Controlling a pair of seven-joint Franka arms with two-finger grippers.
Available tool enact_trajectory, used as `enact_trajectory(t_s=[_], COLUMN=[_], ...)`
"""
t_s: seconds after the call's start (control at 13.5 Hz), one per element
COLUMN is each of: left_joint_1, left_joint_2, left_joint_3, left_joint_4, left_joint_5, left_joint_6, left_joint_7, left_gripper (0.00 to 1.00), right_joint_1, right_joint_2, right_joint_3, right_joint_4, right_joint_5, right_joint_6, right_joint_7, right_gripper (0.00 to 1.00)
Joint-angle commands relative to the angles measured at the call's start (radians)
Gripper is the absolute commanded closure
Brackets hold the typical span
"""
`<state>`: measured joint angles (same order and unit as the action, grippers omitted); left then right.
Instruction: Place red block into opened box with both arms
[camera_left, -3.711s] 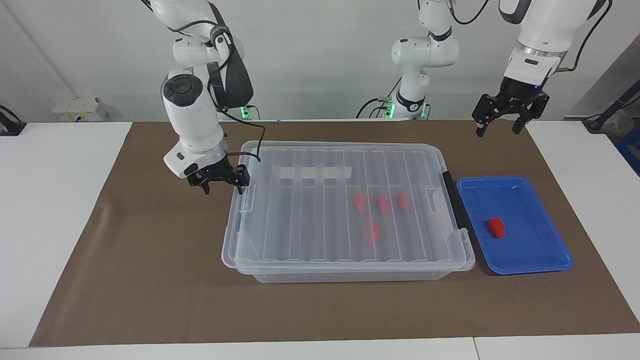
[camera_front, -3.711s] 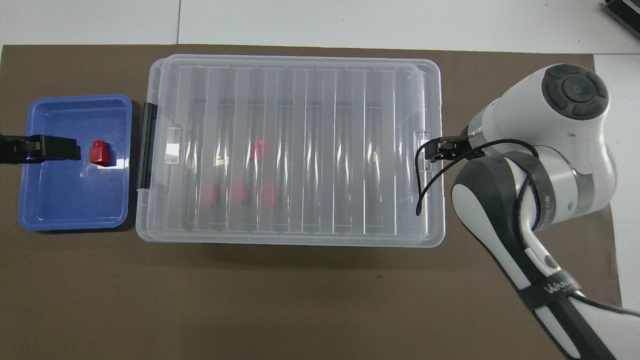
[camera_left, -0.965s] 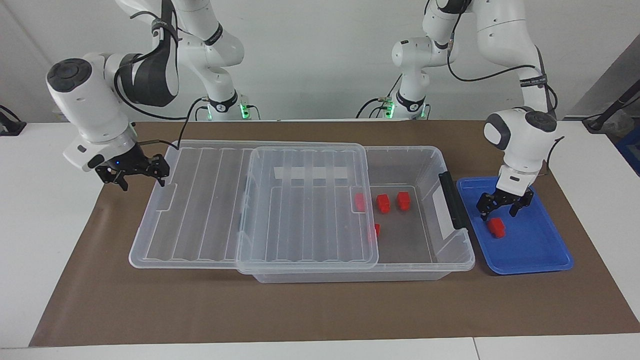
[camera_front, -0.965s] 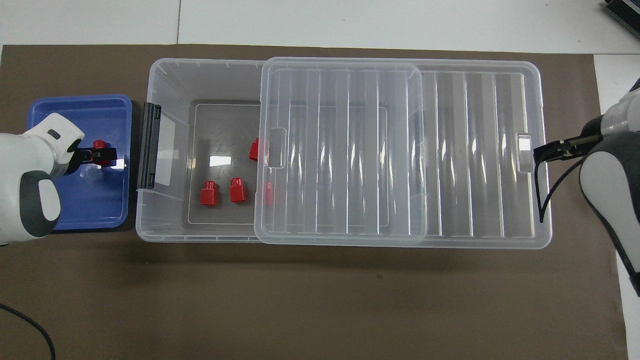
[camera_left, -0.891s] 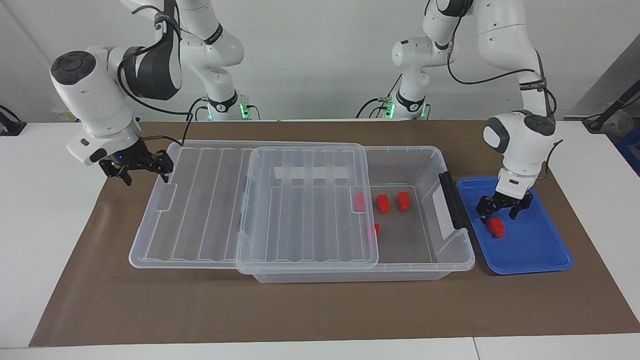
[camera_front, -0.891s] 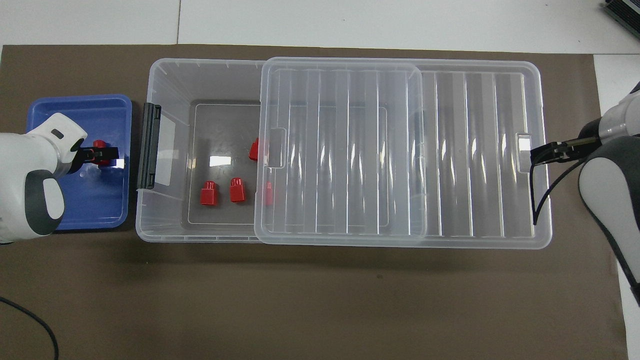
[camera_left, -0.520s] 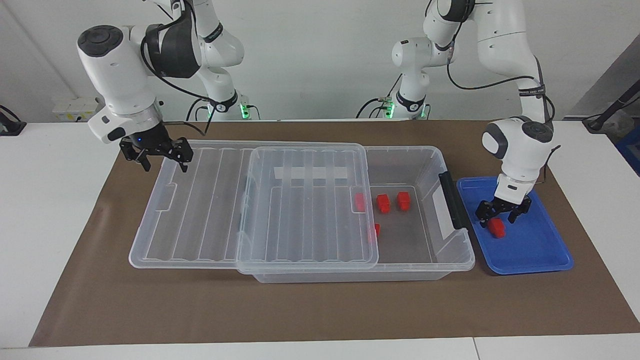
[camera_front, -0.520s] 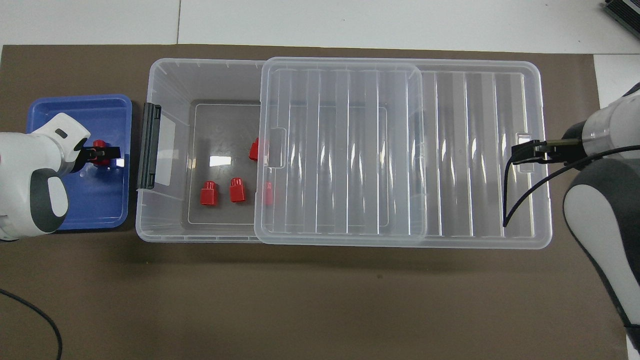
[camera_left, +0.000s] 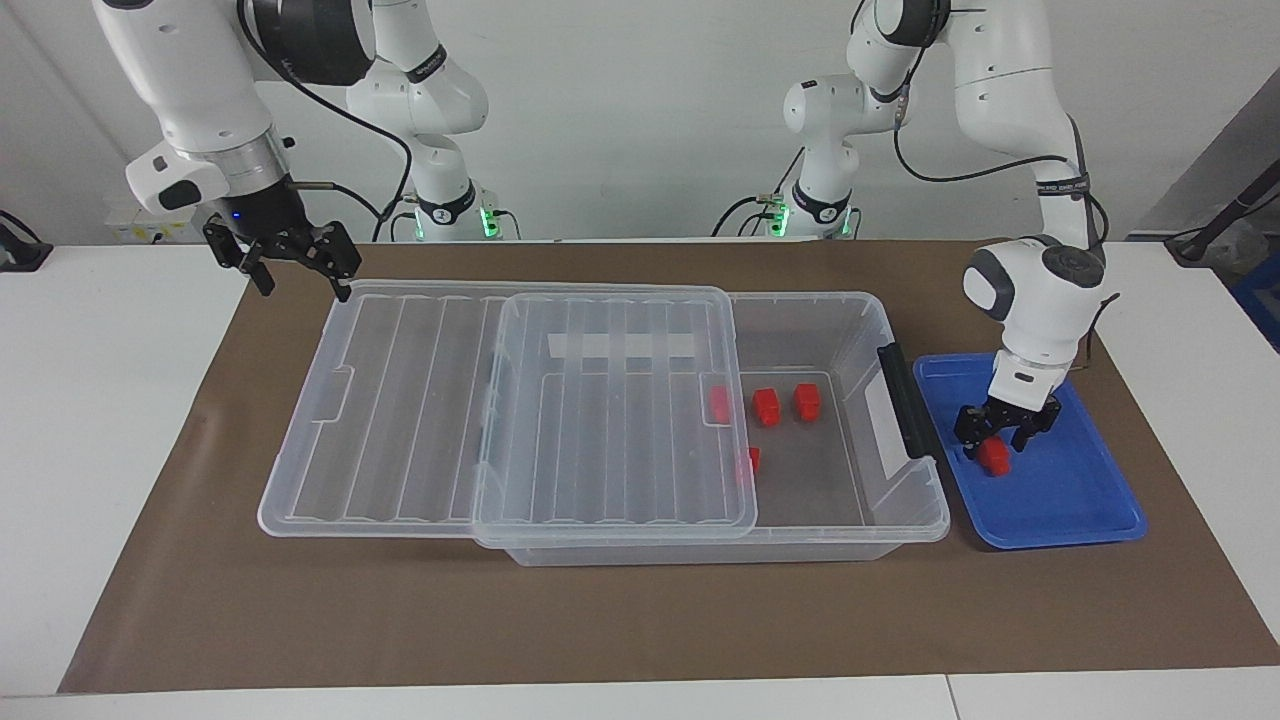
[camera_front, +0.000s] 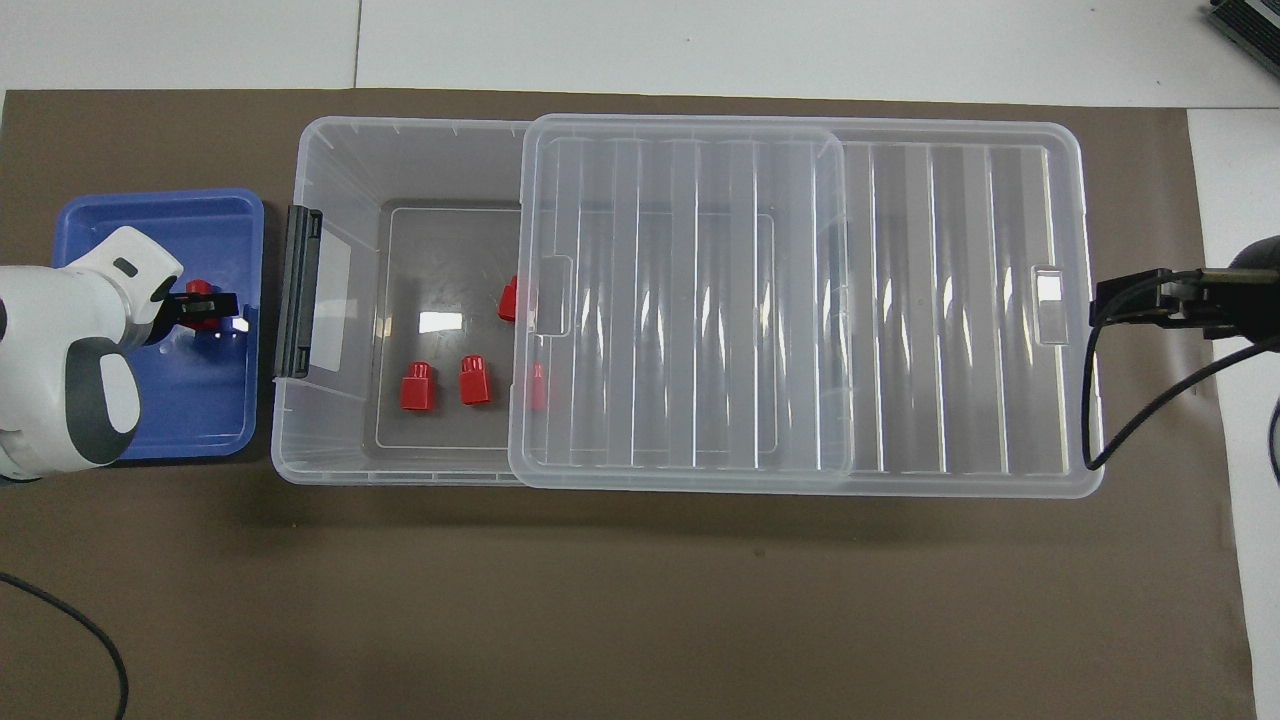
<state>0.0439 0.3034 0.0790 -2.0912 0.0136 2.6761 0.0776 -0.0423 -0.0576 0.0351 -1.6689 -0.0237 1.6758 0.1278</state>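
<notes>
No readable writing; white strip (camera_left: 623, 346) on box's back wall is blank.

The clear box (camera_front: 340, 440) lies on a brown mat (camera_front: 600, 600) covering the desk, its ribbed lid (camera_front: 800, 300) slid toward the right arm's end. Four red blocks (camera_front: 417, 385) sit inside. Beside the box's black handle (camera_front: 297, 290), the left end effector (camera_front: 205, 305) is over the red block (camera_front: 200, 290) in the blue tray (camera_front: 200, 420). The right end effector (camera_front: 1135, 300) hangs just off the lid's edge.
</notes>
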Motion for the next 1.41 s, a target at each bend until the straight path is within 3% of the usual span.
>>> enact_trajectory(t_s=[0.0,0.22,0.37,0.67,0.89,1.11,1.34], left_joint_1=[0.002,0.001,0.001,-0.004,-0.012,-0.031,-0.132], left_joint_2=[0.014,0.014,0.014,-0.015,-0.047,-0.053,-0.081], left_joint_3=[0.001,0.001,0.001,-0.001,-0.007,-0.04,-0.065], left_joint_4=[0.011,0.02,0.077,0.36,0.503,0.608,0.617], left_joint_5=[-0.015,-0.015,-0.015,-0.015,-0.067,-0.115,-0.104], left_joint_6=[0.018,0.005,-0.089,-0.573,-0.822,-0.974,-0.984], left_joint_7=[0.005,0.004,0.005,0.001,-0.039,-0.25,-0.463], left_gripper=[0.58,1.0,1.0,1.0,1.0,1.0,1.0], right_joint_1=[-0.001,0.037,0.044,0.041,0.041,0.041,0.041], right_joint_2=[0.033,0.041,0.041,0.038,0.027,0.025,0.025], right_joint_3=[0.009,-0.027,-0.043,-0.043,-0.043,-0.043,-0.044], right_joint_4=[0.104,0.127,0.139,0.109,0.086,0.089,0.089], right_joint_5=[0.007,0.01,0.013,0.013,0.015,0.015,0.015], right_joint_6=[-0.085,-0.134,-0.14,-0.14,-0.136,-0.134,-0.136], right_joint_7=[0.026,0.029,0.023,0.01,0.007,0.009,0.009], right_gripper=[0.0,0.0,0.0,0.0,0.0,0.0,0.0])
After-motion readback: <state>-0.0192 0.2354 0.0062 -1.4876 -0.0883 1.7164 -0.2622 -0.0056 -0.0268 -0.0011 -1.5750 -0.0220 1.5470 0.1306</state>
